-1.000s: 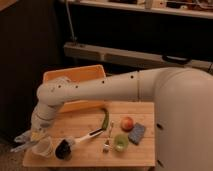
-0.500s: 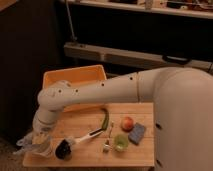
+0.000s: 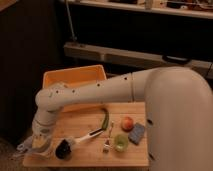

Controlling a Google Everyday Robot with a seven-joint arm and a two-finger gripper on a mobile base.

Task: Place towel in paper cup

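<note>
Gripper (image 3: 40,141) well above front-L corner of table (image 3: 82,127), over paper cup (image 3: 44,150).
Pale towel (image 3: 22,148) just L of it; grip state can't tell.

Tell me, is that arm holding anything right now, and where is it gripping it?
Cannot be told: the gripper is over the paper cup, the pale towel beside it, the hold hidden.

table (image 3: 75,125): matt wood | bin (image 3: 75,77): smooth plastic | arm (image 3: 100,91): smooth white shell | claw (image 3: 41,145): well above table corner
</note>
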